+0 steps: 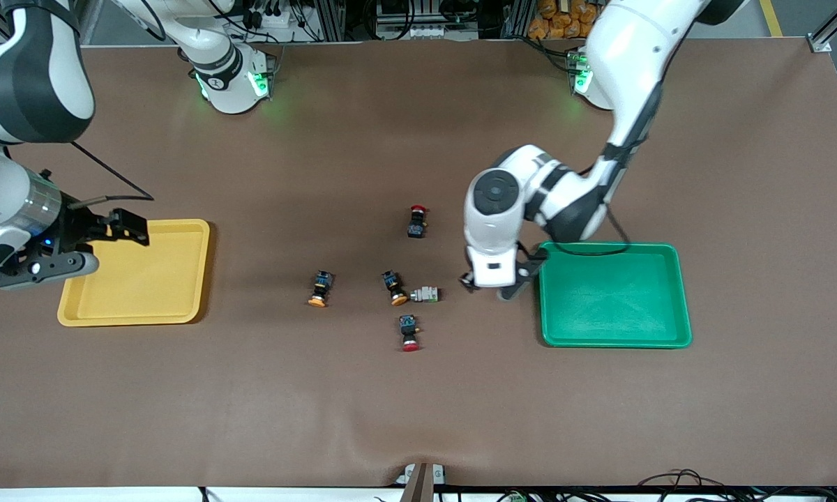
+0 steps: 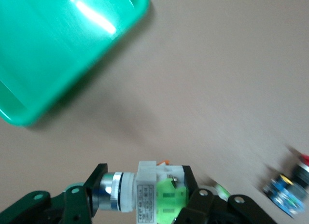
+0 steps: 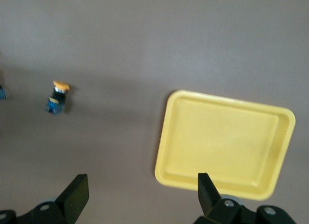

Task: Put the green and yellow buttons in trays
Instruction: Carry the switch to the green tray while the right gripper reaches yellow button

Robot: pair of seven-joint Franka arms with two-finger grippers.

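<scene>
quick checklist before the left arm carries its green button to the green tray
1. Left gripper shut on a green button, fingers on both sides: ok.
2. Button lifted off the table: ok.
3. Green tray holds nothing where it shows: ok.
4. Held button beside the tray, not over it: not ok yet.
5. Right gripper open, moving at the yellow tray, out of the way: ok.
6. Other green button on the table beside a yellow button: not ok yet.

Even overhead light; glare on green tray [image 2: 58, 45], wrist views blurred.
</scene>
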